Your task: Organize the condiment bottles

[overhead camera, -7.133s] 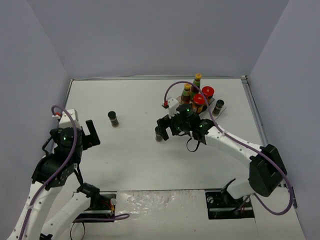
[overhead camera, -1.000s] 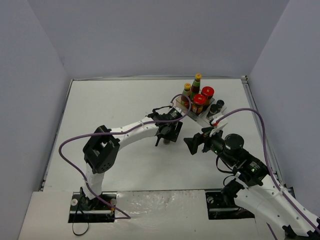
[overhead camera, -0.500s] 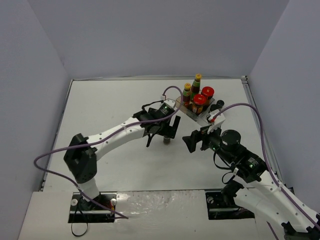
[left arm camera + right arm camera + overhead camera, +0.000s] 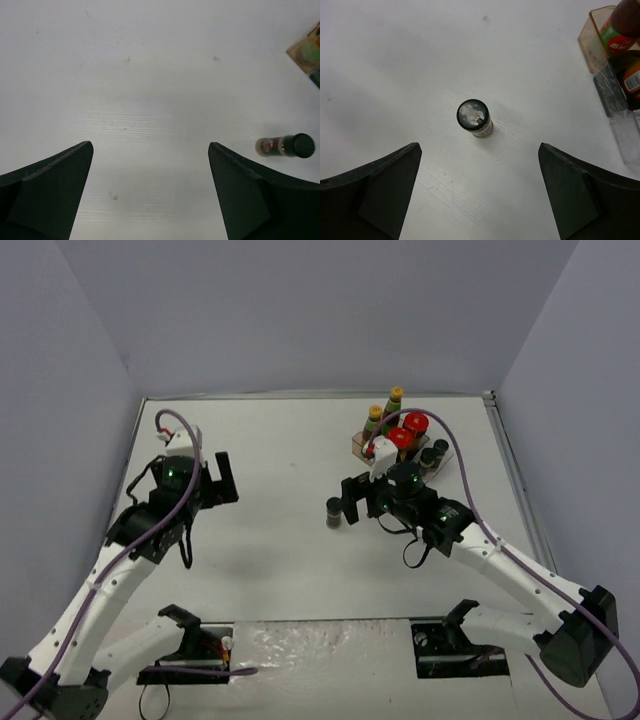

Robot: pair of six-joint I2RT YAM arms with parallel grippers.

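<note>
One tiny dark shaker (image 4: 333, 512) stands upright alone on the white table. My right gripper (image 4: 347, 506) is open just to its right. In the right wrist view the shaker (image 4: 474, 117) stands ahead of the open right gripper (image 4: 479, 146), untouched. My left gripper (image 4: 216, 482) is open and empty at the left, far from it. The left wrist view shows that gripper (image 4: 150, 145) open over bare table, with the shaker (image 4: 285, 145) at the right. Two tall green-necked bottles (image 4: 393, 402), two red-lidded jars (image 4: 400, 438) and two shakers (image 4: 433, 453) stand in the tray.
The clear plastic tray (image 4: 357, 445) sits at the back right of the table; its corner shows in the right wrist view (image 4: 594, 31) and the left wrist view (image 4: 303, 51). Grey walls enclose the table on three sides.
My left arm has pulled back from the shaker at the table's middle to the left side. My right gripper has moved left and forward, up to the shaker. The shaker stays standing.
</note>
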